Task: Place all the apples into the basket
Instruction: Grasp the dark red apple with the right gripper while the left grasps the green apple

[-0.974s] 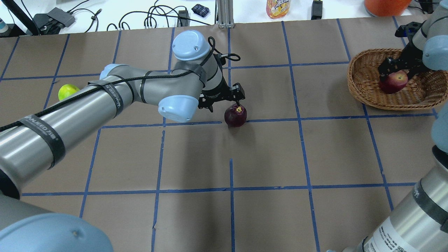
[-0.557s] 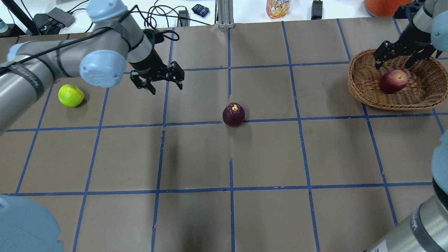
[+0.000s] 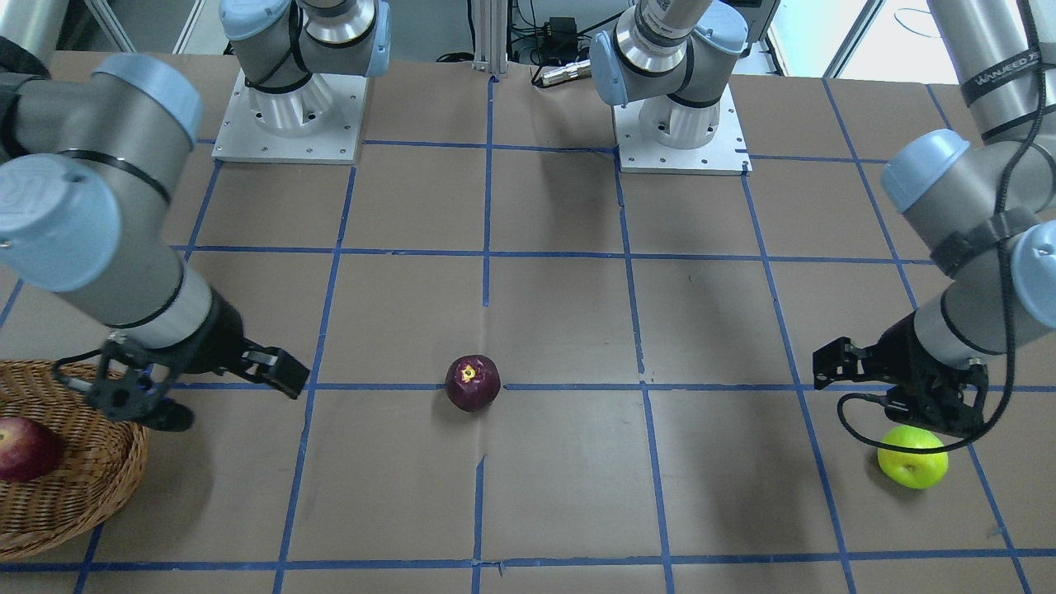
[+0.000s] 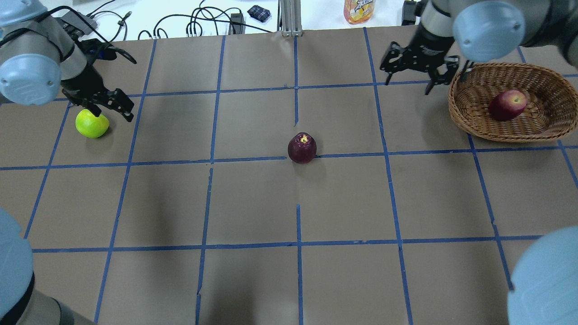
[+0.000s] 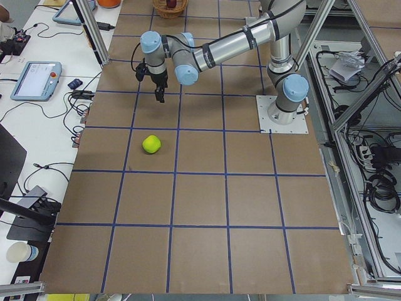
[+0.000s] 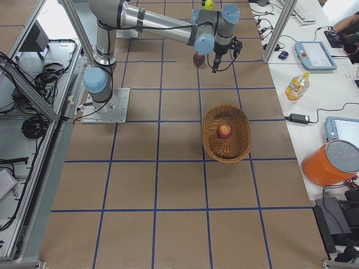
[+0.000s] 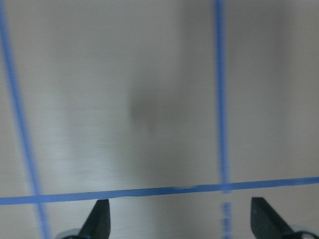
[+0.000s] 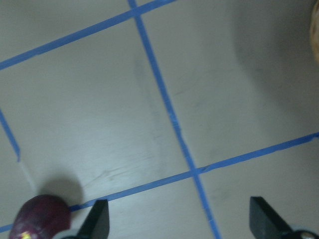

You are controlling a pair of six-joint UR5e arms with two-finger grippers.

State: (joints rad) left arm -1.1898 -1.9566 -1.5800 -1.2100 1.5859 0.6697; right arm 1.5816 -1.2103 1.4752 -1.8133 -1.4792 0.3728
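The yellow-green apple [image 4: 92,125] lies at the table's far left, at the right in the front view [image 3: 912,458]. My left gripper [image 4: 110,106] hangs open beside and above it, not around it; its wrist view [image 7: 182,224] shows only table. The dark maroon apple [image 4: 302,147] sits at the table's centre and shows at the lower left of the right wrist view [image 8: 40,216]. The red apple [image 4: 507,104] lies in the wicker basket [image 4: 457,101] at the right. My right gripper [image 4: 408,83] is open and empty, just left of the basket's rim.
A yellow drink bottle [image 4: 359,9], an orange bucket [image 4: 496,6] and cables lie on the white bench beyond the table's far edge. Both arm bases [image 3: 681,124] stand on the robot's side. Blue tape lines grid the brown table.
My left gripper has swung left from the maroon apple to the yellow-green apple. My right gripper has let go of the red apple and moved left out of the basket.
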